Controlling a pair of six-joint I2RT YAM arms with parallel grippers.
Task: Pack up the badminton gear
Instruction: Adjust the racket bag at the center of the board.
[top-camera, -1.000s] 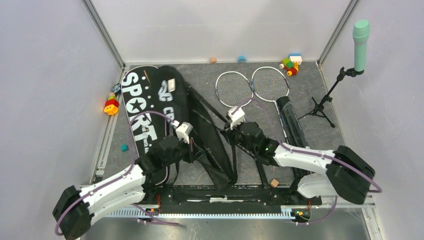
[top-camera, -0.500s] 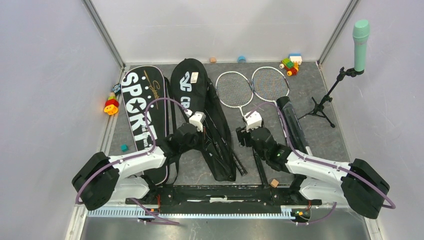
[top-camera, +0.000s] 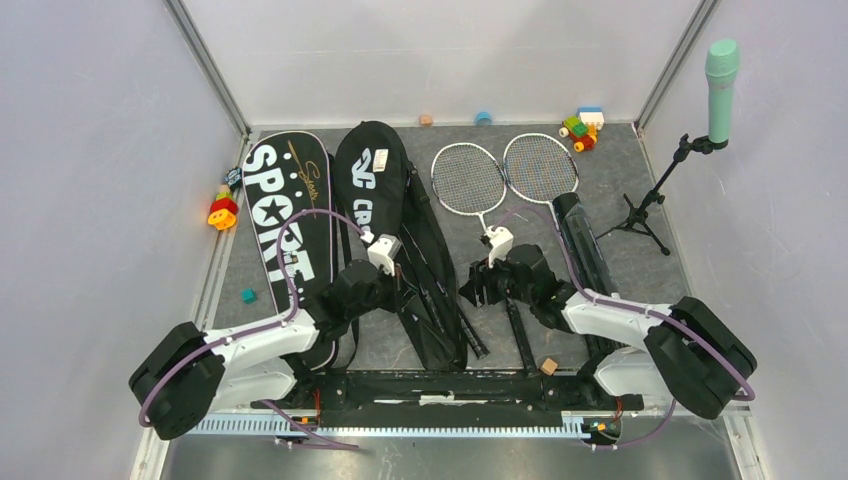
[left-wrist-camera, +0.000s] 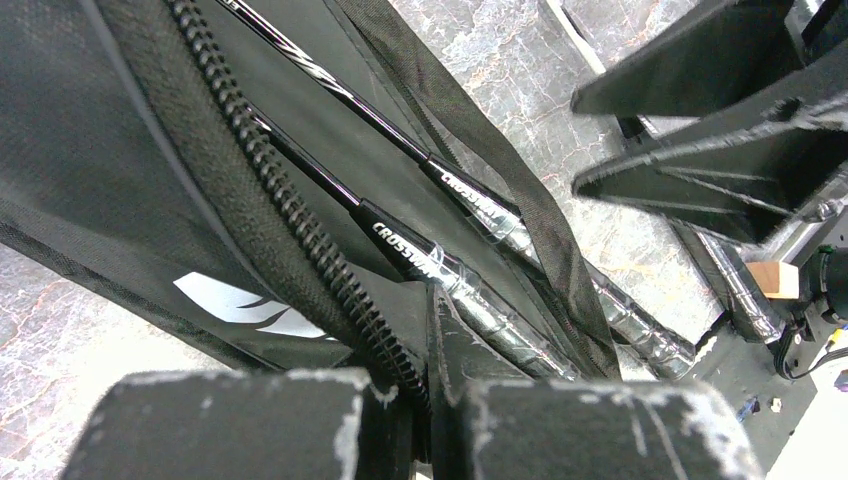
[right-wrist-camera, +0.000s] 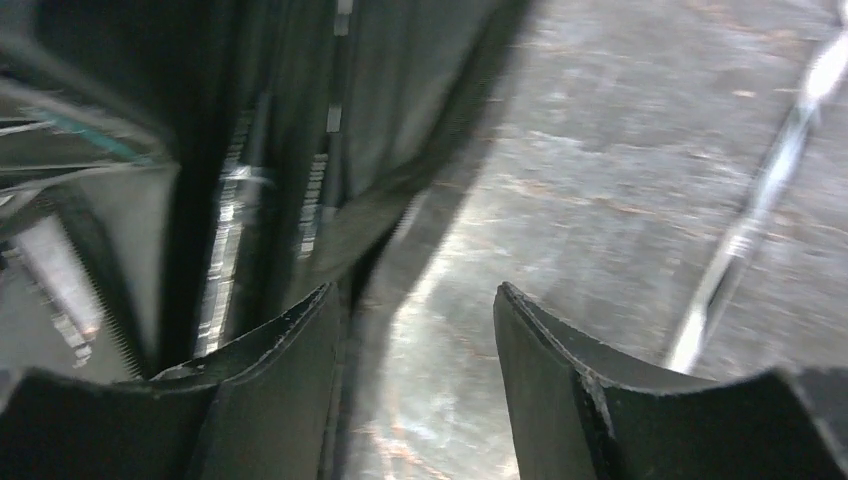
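Note:
The black "SPORT" bag (top-camera: 290, 220) lies flat at the left. The "CROSSWAY" bag (top-camera: 372, 175) lies beside it, unzipped, its flap spread toward the near edge. My left gripper (top-camera: 400, 287) is shut on that bag's zipper edge (left-wrist-camera: 330, 270). Two racket shafts (left-wrist-camera: 410, 255) with wrapped handles lie inside. My right gripper (top-camera: 470, 287) is open and empty just right of the flap, low over the floor (right-wrist-camera: 415, 310). Two rackets (top-camera: 468, 178) (top-camera: 540, 167) lie at the back. The long black tube (top-camera: 585, 245) lies to their right. No shuttlecock shows.
A mint-green microphone (top-camera: 721, 85) on a black stand is at the far right. Toy blocks sit at the back right (top-camera: 582, 128), by the left wall (top-camera: 222, 211) and near the front (top-camera: 548, 366). A racket's black handle (top-camera: 518, 335) lies under my right arm.
The CROSSWAY bag, raised and folded over the SPORT bag a second ago, now lies flat. My left gripper stays on its edge. My right gripper has shifted toward the near edge.

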